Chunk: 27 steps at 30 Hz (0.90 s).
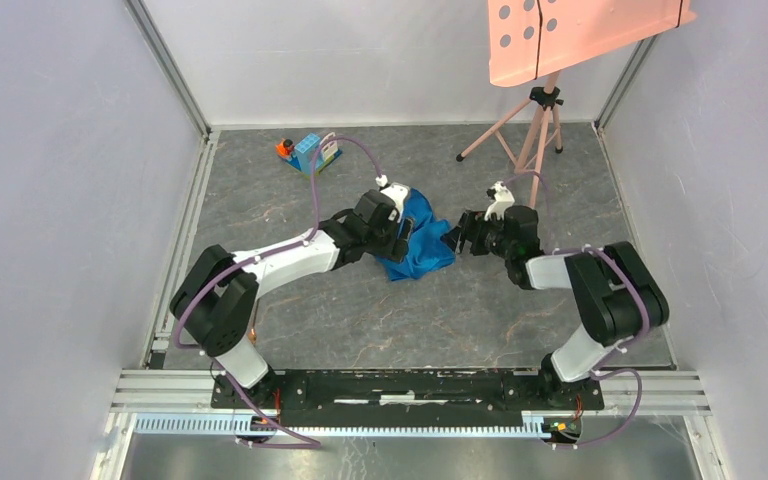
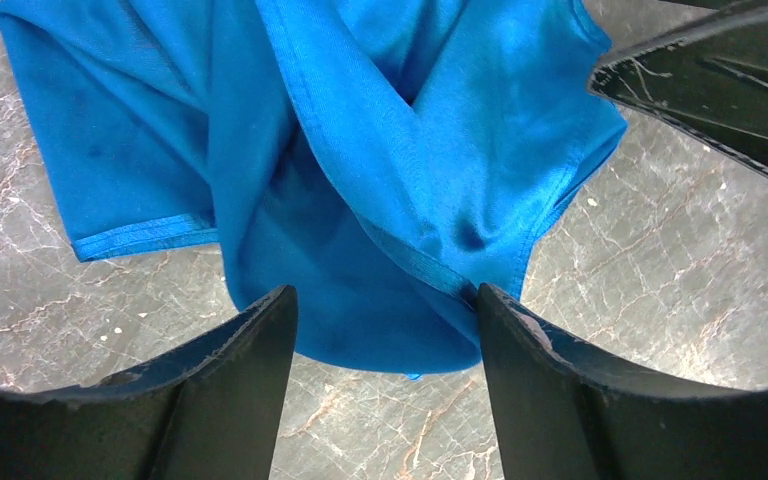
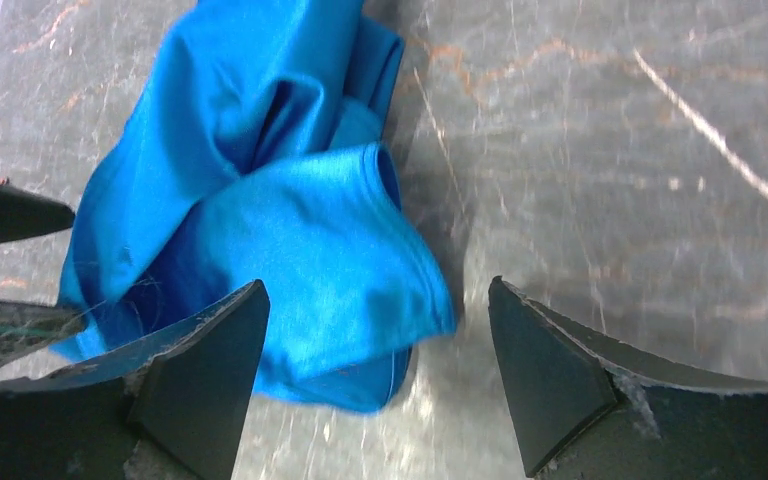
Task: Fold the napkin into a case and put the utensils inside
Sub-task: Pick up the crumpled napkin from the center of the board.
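Grey marbled bench (image 1: 360, 320), white walls (image 1: 60, 200), tripod (image 1: 535, 130) (far corner). Napkin (image 1: 422, 240) crumpled; left end effector (image 2: 385, 300) and right end effector (image 3: 378, 285) spread astride it.

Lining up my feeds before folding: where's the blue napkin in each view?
Top: napkin crumpled at centre, between left gripper and right gripper.
Left wrist: napkin fills the upper half, dipping between the jaws.
Right wrist: napkin left of centre.
Shared landmark: grey marbled table.
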Each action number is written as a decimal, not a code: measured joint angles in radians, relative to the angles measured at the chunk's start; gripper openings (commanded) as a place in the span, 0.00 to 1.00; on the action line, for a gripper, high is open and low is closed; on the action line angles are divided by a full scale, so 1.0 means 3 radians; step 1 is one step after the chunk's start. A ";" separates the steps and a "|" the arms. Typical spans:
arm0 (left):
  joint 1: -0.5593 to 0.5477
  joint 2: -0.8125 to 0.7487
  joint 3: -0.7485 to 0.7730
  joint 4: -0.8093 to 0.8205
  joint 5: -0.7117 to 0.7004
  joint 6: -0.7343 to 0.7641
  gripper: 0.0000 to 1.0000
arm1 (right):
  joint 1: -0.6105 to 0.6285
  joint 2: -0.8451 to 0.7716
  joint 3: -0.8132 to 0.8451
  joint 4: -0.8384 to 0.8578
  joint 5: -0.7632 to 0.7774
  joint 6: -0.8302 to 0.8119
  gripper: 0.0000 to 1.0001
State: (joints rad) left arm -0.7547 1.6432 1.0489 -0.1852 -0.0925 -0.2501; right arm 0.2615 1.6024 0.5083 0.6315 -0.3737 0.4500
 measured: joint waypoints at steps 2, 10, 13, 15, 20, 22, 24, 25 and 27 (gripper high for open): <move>0.0080 0.0000 0.0003 0.0017 0.0093 -0.0034 0.77 | -0.0003 0.0188 0.0134 0.0102 -0.0033 -0.0015 0.75; 0.0388 -0.0001 0.0003 0.0128 0.0429 -0.0074 0.83 | -0.0005 0.0711 0.0380 0.0537 -0.0346 0.0154 0.02; 0.0430 -0.0001 0.0003 0.0181 0.0504 -0.0074 0.85 | 0.0003 0.0660 0.0291 0.0647 -0.0425 0.0259 0.00; 0.0451 -0.0001 0.0003 0.0221 0.0584 -0.0074 0.88 | 0.0020 0.0525 0.0107 0.0703 -0.0467 0.0361 0.00; 0.0535 0.0023 0.0018 0.0408 0.0755 -0.0258 0.85 | 0.0039 0.0093 -0.0326 0.0726 -0.0589 0.0491 0.00; 0.0548 0.0164 0.0161 0.0420 0.0750 -0.0375 0.81 | 0.0045 -0.0102 -0.0454 0.0702 -0.0623 0.0509 0.00; 0.0552 0.0430 0.0427 0.0430 0.0750 -0.0498 0.78 | 0.0047 -0.0248 -0.0525 0.0657 -0.0646 0.0504 0.00; 0.0549 0.0571 0.0561 0.0432 0.0752 -0.0565 0.75 | 0.0046 -0.0332 -0.0539 0.0591 -0.0649 0.0495 0.00; 0.0535 0.0787 0.0734 0.0412 0.0735 -0.0662 0.62 | 0.0046 -0.0459 -0.0543 0.0496 -0.0651 0.0483 0.00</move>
State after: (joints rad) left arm -0.5941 1.8793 1.2690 -0.0616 0.1280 -0.4488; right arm 0.2752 1.4647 0.3454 0.7803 -0.5690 0.5949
